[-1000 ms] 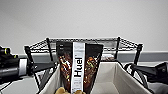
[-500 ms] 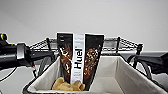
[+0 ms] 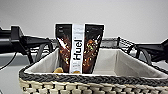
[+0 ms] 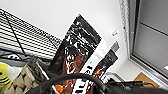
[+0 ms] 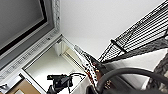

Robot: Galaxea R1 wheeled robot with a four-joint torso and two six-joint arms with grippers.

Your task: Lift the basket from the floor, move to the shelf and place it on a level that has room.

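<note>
The cream woven basket (image 3: 82, 82) with its dark rim hangs in the air close to the head camera, level with the top tier of the black wire shelf (image 3: 120, 42) behind it. My left gripper (image 3: 43, 43) is shut on the basket's left loop handle (image 3: 48, 48). My right gripper (image 3: 141, 48) grips the right loop handle (image 3: 138, 53). A dark Huel pouch (image 3: 78, 48) stands upright inside the basket. The left wrist view has the weave (image 4: 23, 78), the pouch (image 4: 77, 57) and the shelf grid (image 4: 27, 40). The right wrist view has a black handle loop (image 5: 125, 72) and the shelf grid (image 5: 140, 35).
A small yellow item (image 3: 58, 70) lies in the basket beside the pouch. A plain pale wall (image 3: 125, 17) stands behind the shelf. A yellow-green object (image 4: 3, 77) sits beside the basket in the left wrist view. A window frame (image 5: 50, 22) runs overhead.
The basket has risen and grown in the head view, but the shelf's top tier still shows above its back rim. Both arms have stayed at its handles.
</note>
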